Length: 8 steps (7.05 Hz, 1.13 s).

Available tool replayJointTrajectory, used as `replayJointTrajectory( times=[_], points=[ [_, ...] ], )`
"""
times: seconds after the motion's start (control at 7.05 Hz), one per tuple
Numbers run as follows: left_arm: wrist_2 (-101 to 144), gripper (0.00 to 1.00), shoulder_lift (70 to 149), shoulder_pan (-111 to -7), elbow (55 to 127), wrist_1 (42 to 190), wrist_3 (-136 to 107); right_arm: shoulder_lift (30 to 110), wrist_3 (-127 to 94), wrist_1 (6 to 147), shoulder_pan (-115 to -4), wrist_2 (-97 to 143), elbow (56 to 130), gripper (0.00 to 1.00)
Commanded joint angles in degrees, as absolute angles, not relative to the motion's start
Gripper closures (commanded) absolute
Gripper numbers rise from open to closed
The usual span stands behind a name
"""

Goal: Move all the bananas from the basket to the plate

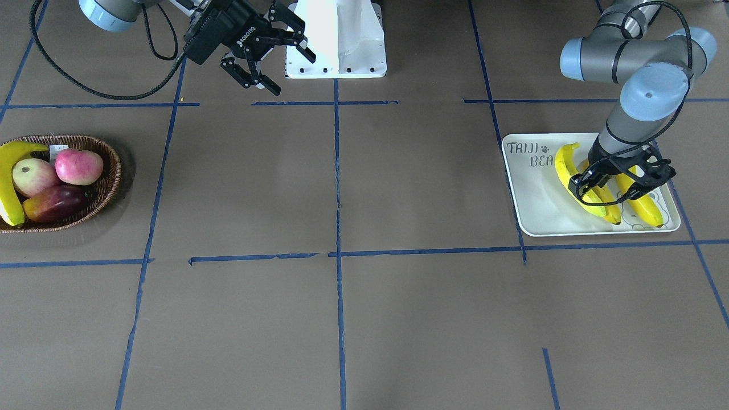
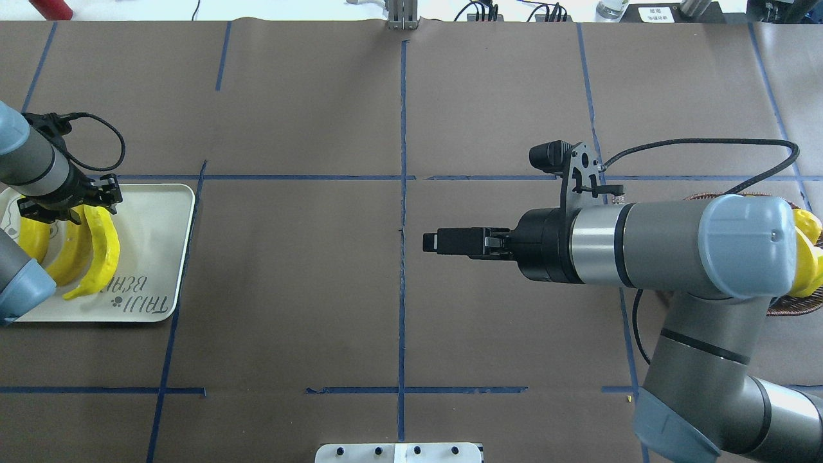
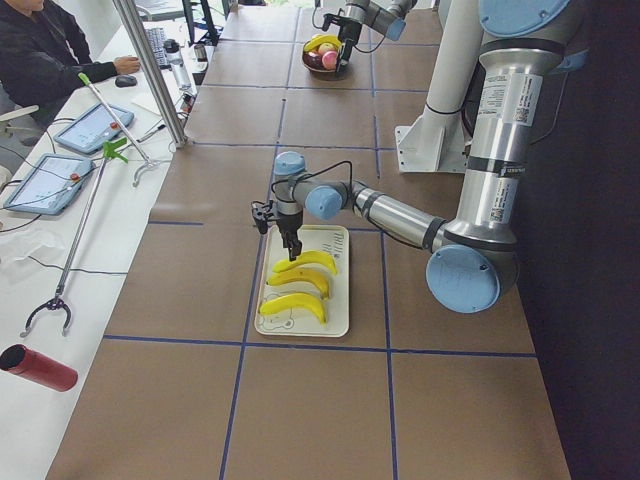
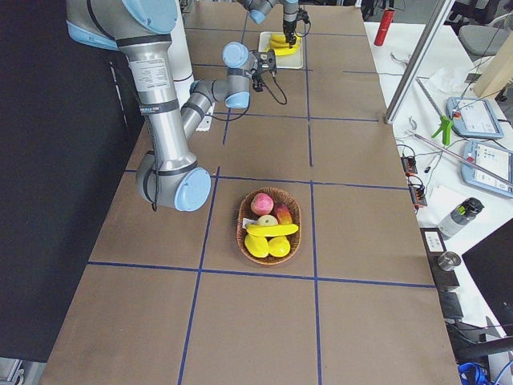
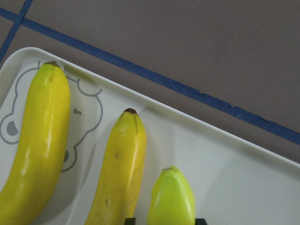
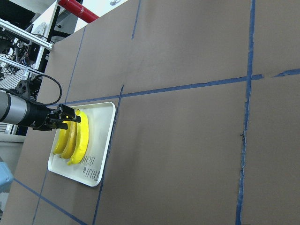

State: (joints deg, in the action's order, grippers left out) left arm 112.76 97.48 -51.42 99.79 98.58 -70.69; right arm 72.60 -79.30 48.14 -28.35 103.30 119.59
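Three yellow bananas [image 1: 646,210] lie side by side on the white "TAIJI BEAR" plate [image 1: 535,193]. My left gripper [image 1: 606,196] hangs low over them, open. Its fingers straddle the far end of the banana [image 5: 171,201] nearest the lettering, which rests on the plate. One more banana [image 1: 8,182] lies along the edge of the brown wicker basket [image 1: 111,171], partly cut off by the frame. My right gripper [image 1: 292,74] is open and empty. It is held high near the robot's base, far from the basket [image 2: 791,308].
The basket also holds two apples [image 1: 80,166] and a dark mango [image 1: 57,203]. The white mounting plate [image 1: 336,40] of the robot's base stands at mid-table. An operator [image 3: 40,50], tablets and a red cylinder [image 3: 40,368] are on a side table.
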Motion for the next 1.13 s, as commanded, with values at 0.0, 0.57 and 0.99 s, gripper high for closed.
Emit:
replayJointTrajectory(
  times=[0.0,0.57,0.99],
  points=[
    [112.7,0.00,98.0,-51.2,99.9,98.6,-70.8,72.9,-79.3,48.3,-28.5,103.2,119.5,0.00],
    [113.3,0.00,106.6,-50.4,106.2,98.0,-75.6,84.2,-79.1,48.6,-38.5,111.3,121.1,0.00],
    [114.3,0.00,114.1,-44.8,110.1,97.8,-87.9,95.9,-72.8,48.5,-53.6,125.9,121.2,0.00]
  ],
)
